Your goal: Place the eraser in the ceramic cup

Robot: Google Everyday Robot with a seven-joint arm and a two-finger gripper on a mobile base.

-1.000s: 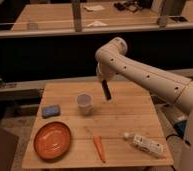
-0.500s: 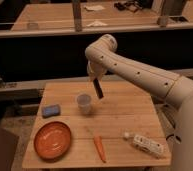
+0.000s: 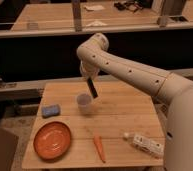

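Observation:
The black oblong eraser (image 3: 93,88) hangs tilted from my gripper (image 3: 88,79), which is shut on its upper end. Its lower end sits just above the right rim of the pale ceramic cup (image 3: 84,103). The cup stands upright on the wooden table (image 3: 125,110), left of centre. My white arm reaches in from the right and arcs over the table's back edge down to the cup.
A blue rectangular pad (image 3: 51,110) lies left of the cup. An orange round plate (image 3: 52,139) sits at the front left. An orange carrot-like stick (image 3: 99,148) lies at front centre. A white bottle (image 3: 145,144) lies on its side at front right.
My gripper has moved left with the eraser, from beside the cup's right to just above its rim. The cup and other things have not moved.

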